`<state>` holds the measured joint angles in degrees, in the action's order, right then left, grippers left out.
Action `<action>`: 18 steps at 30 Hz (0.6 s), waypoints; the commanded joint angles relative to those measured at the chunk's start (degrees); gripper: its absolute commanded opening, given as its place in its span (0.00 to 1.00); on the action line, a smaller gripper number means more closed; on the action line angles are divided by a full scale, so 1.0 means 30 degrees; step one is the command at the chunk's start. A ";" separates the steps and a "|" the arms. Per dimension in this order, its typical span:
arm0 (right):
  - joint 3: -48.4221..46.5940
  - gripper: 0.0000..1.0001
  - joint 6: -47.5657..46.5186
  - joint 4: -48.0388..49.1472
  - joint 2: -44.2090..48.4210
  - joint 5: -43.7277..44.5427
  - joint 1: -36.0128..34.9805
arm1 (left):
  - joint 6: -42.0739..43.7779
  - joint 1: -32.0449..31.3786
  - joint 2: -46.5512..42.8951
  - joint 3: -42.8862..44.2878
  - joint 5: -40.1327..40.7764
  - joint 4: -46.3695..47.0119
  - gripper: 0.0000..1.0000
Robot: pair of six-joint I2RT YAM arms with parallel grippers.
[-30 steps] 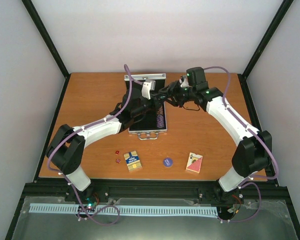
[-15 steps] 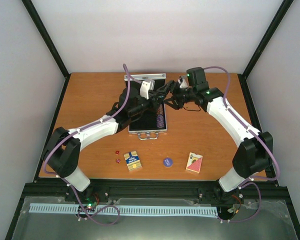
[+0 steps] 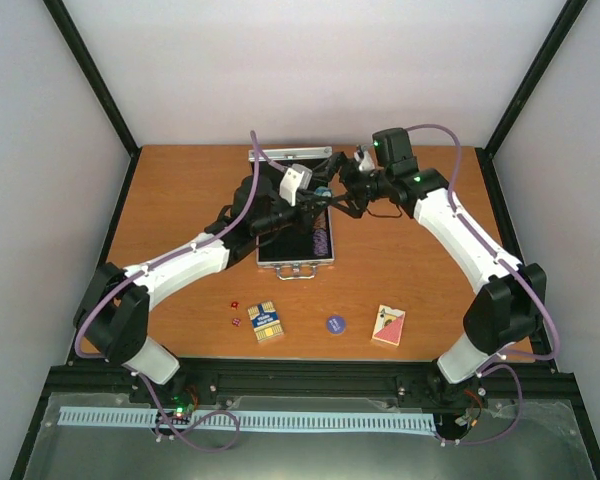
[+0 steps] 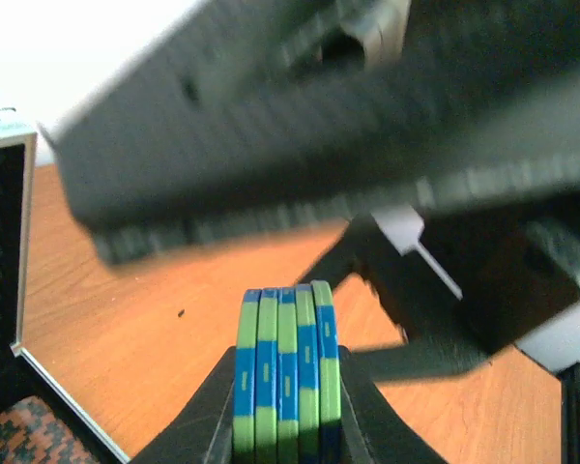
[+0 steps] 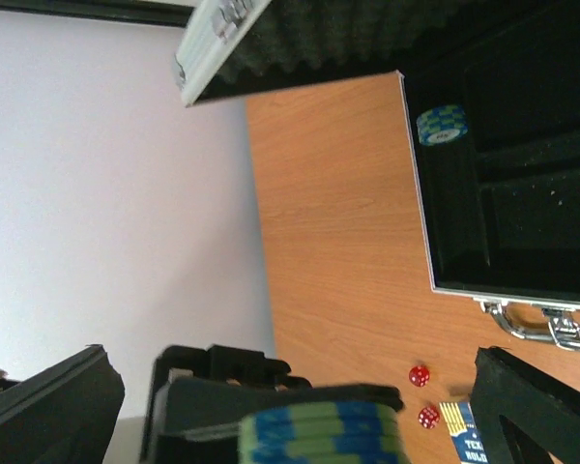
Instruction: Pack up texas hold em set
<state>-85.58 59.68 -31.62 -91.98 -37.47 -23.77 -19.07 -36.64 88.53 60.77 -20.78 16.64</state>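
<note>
Here, a brown wooden table (image 3: 180, 200) is seen from above, with two robot arms reaching in from the near edge. At the near left lie two tiny red dice (image 3: 236, 321), and just beside them a blue-and-yellow card deck (image 3: 265, 322). Behind these, mid-table, a small silver aluminium case with black lining (image 3: 280, 245) lies open, its lid (image 3: 290, 153) raised at the far side and a row of round chips (image 3: 321, 238) along its right edge. Above the case, the left gripper (image 4: 286, 416) is clenched on an upright stack of blue-and-green round poker chips (image 4: 285, 358). The right gripper (image 5: 295, 387) meets it there with its jaws spread wide, one finger on each side of the stack and touching nothing. To the near right, a round blue disc (image 3: 334, 323) lies flat, and a red card deck (image 3: 388, 325) sits further right.
</note>
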 commanded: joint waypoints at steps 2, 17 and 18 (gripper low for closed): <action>-0.1673 1.00 -0.1438 -0.2268 -0.0034 0.2418 0.0427 | 0.2977 0.0295 -0.0858 0.0519 -0.1653 -0.2841 0.01; 0.2199 1.00 -0.5969 -0.5838 0.3227 0.9111 0.1804 | 0.7419 0.2181 -0.1459 0.1892 0.1421 -1.5002 0.01; 0.2326 1.00 -0.6233 -0.5974 0.3366 0.9395 0.1932 | 0.7654 0.2263 -0.1278 0.2206 0.1696 -1.5947 0.01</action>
<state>-80.49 45.82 -46.83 -84.42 -15.53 -19.07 -1.50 -31.03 85.21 62.26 -19.75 -18.76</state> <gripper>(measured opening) 0.995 0.179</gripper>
